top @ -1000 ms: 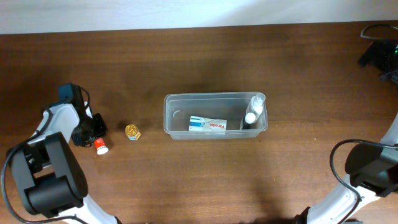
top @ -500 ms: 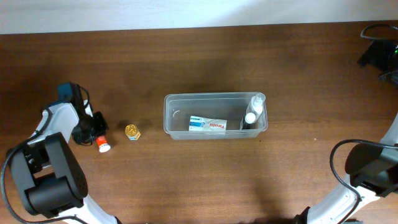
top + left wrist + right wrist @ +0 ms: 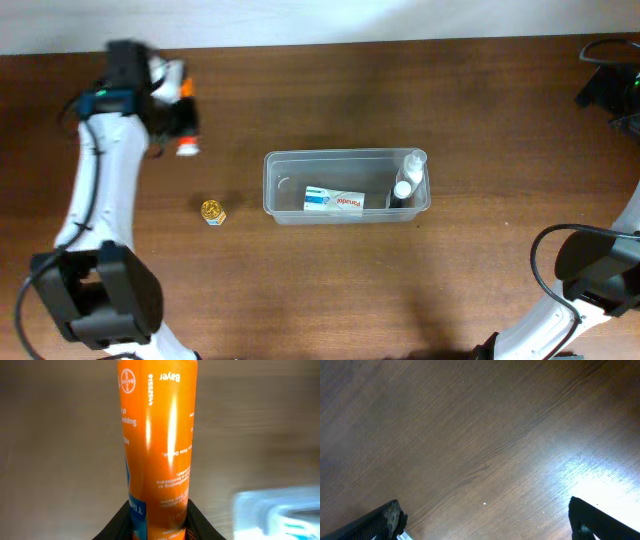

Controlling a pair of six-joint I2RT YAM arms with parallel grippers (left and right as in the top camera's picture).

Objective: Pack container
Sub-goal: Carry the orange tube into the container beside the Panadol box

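At the far left of the table, the left gripper is pinching an orange tube, while the container is lying crosswise to its right, nearer.

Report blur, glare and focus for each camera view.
Overhead: the left end effector is motion-smeared, the container crisp. Left wrist: the orange bottle is sharp with a vertical glare streak, everything behind it blurred. Right wrist: a blown-out glare patch on the table at lower right.
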